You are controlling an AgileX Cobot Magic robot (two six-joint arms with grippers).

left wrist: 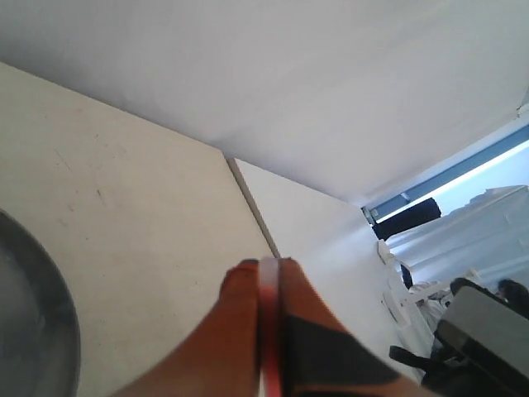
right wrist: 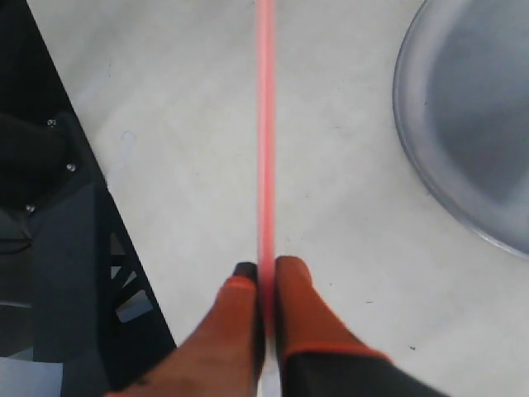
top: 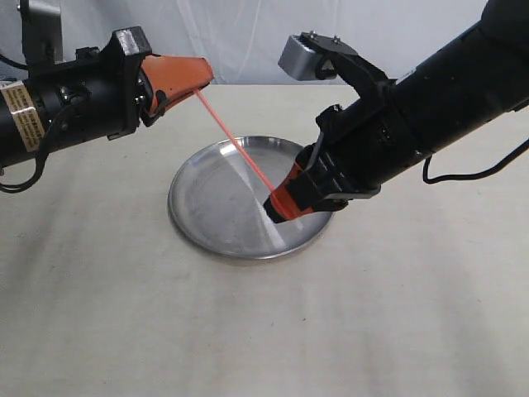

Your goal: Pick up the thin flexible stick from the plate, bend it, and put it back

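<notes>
The thin red-orange stick [top: 235, 142] runs straight and slanted above the silver plate [top: 207, 207], held at both ends. My left gripper [top: 197, 83] is shut on its upper end, up and left of the plate; the stick [left wrist: 269, 331] shows pinched between the orange fingers [left wrist: 235, 322]. My right gripper [top: 274, 207] is shut on the lower end, high over the plate's right part. In the right wrist view the stick [right wrist: 264, 124] rises straight from between the closed fingertips [right wrist: 291, 289], with the plate [right wrist: 471, 124] off to one side.
The plate sits in the middle of a pale table [top: 264, 331]. A white sheet hangs behind. The left arm's black body [right wrist: 50, 248] shows beside the stick in the right wrist view.
</notes>
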